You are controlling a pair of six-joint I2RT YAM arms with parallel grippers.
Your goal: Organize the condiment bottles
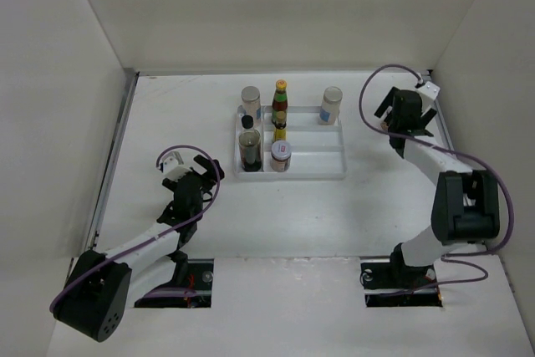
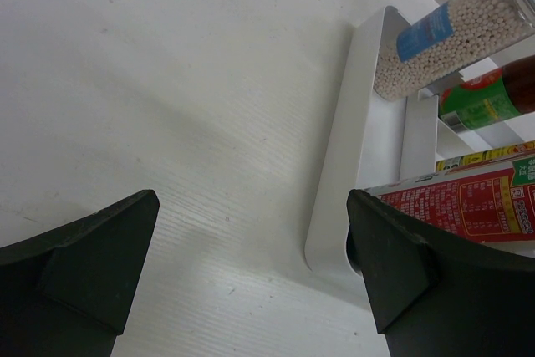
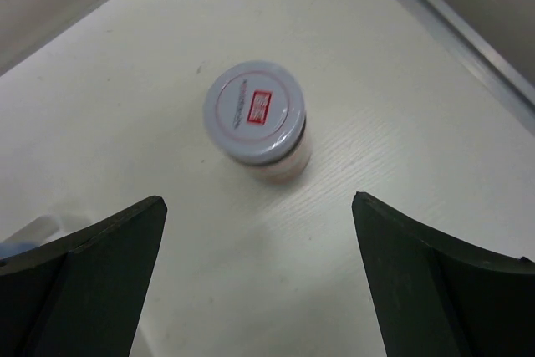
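The condiment bottles stand in and around a white divided tray (image 1: 311,156): a red sauce bottle with a yellow cap (image 1: 280,98), a grey-capped jar (image 1: 251,99), a dark black-capped bottle (image 1: 249,148), a small yellow one (image 1: 279,133) and a white-lidded jar (image 1: 281,155). A white-capped jar (image 1: 332,104) stands in the tray's back right corner. My right gripper (image 1: 405,114) is to its right. In the right wrist view another jar (image 3: 255,114), on the table right of the tray, is ahead of the open, empty right gripper (image 3: 257,206). My left gripper (image 1: 199,166) is left of the tray, and the left wrist view shows this gripper (image 2: 252,198) open and empty.
In the left wrist view the tray's near corner (image 2: 334,206) is beside my right finger, with a jar of white beads (image 2: 443,48) and a red-labelled jar (image 2: 476,206) behind it. White walls close the table on three sides; a metal rail (image 3: 468,31) runs along the right.
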